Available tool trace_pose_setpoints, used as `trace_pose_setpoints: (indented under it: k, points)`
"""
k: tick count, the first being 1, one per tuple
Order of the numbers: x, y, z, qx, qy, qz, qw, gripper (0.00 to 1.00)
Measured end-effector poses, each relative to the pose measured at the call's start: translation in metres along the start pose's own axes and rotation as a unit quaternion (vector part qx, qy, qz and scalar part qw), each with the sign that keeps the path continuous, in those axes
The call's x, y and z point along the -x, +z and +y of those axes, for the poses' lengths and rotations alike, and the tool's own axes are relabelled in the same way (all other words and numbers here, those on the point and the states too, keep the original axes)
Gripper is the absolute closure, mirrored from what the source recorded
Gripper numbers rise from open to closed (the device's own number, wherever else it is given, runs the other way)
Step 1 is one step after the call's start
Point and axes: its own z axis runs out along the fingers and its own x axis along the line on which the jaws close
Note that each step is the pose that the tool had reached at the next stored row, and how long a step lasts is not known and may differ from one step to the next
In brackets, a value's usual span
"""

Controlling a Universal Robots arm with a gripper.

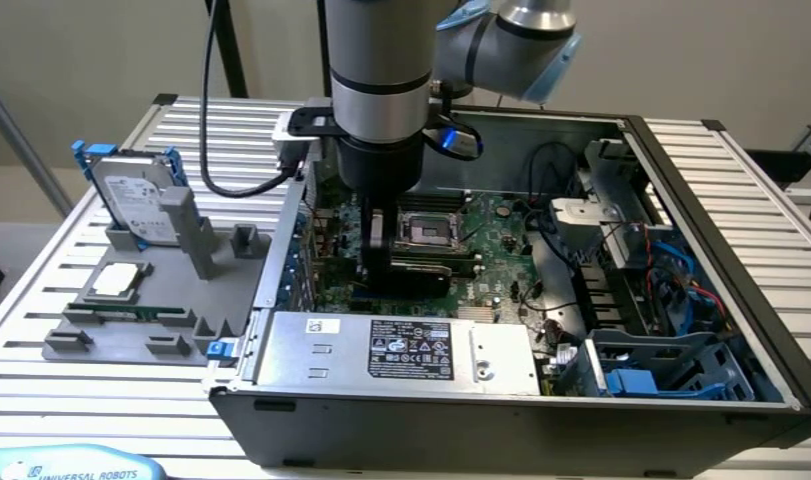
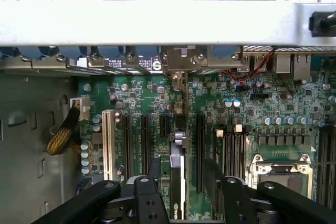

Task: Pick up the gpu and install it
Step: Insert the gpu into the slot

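Note:
The gpu [image 2: 177,174] stands on edge in a motherboard [image 2: 252,103] slot, seen from above as a thin dark card, with its silver bracket [image 2: 178,64] against the case's rear wall. My gripper [image 2: 184,182] straddles it, open. One black finger [image 2: 156,170] sits on one side of the card and the other finger [image 2: 212,174] on the opposite side, with a gap at each. In the exterior view the gripper [image 1: 378,262] reaches down inside the open computer case [image 1: 725,250], just beside the CPU socket [image 1: 425,230].
Empty expansion slots [image 2: 128,140] flank the card. The power supply [image 1: 392,350] lies at the case's near edge, with cables and a blue drive cage [image 1: 659,375] at the exterior view's right. Outside the case, a grey fixture [image 1: 72,340] holds a hard drive [image 1: 136,200] and a memory stick [image 1: 132,311].

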Motion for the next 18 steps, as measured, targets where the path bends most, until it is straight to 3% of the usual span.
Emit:
trace_pose_setpoints:
  k: [10,18]
  points:
    - [0.007,-0.0008,0.0053,0.0,0.0,0.0002,1.0,0.89]
    - [0.007,0.0021,0.0129,0.0,0.0,0.0007,1.0,0.89]
